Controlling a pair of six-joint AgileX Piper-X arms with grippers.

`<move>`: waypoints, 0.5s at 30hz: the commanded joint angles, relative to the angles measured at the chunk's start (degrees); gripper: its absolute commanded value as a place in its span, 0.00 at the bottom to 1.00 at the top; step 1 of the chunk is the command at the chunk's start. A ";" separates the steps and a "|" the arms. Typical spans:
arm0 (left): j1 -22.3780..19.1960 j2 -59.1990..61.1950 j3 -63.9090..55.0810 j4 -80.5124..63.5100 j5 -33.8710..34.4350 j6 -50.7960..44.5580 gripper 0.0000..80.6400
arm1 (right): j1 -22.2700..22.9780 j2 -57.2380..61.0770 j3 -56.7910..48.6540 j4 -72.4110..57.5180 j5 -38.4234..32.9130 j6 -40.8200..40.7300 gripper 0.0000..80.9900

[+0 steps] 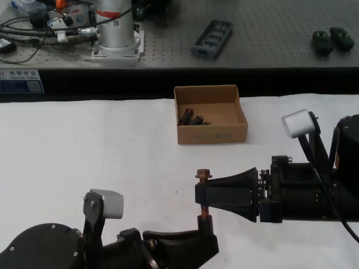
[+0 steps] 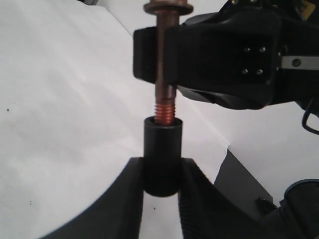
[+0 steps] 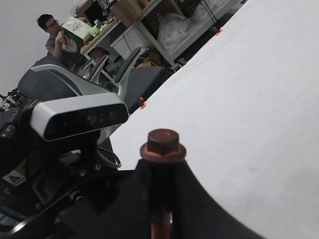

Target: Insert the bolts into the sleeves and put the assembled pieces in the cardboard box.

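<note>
one sleeve (image 2: 162,154), one bolt (image 2: 165,94), one cardboard box (image 1: 212,134)

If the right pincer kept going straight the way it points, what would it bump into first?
Probably nothing: the right pincer, shut on the bolt, points out across the white bench. The left arm's camera sits near that line, though depth is unclear.

Open worktop (image 1: 101,151) ahead of the right gripper (image 1: 203,193); directly below, the left gripper (image 1: 206,228)
</note>
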 commanded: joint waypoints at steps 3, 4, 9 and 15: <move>0.15 -0.16 -0.65 -0.32 -1.65 -2.09 0.05 | -0.28 -0.56 0.08 -0.57 -4.65 0.23 0.02; 0.15 -0.16 -0.62 -0.52 -1.65 -2.67 0.05 | -0.28 -0.56 0.08 -0.57 -5.53 0.23 0.02; 0.15 -0.16 -0.62 -1.60 -1.65 -4.31 0.05 | -0.28 -0.56 0.08 -0.06 -7.86 0.41 0.02; 0.67 -0.16 -0.62 -1.60 -0.81 -0.80 0.05 | -0.28 -0.56 0.08 -0.08 -8.68 0.41 0.02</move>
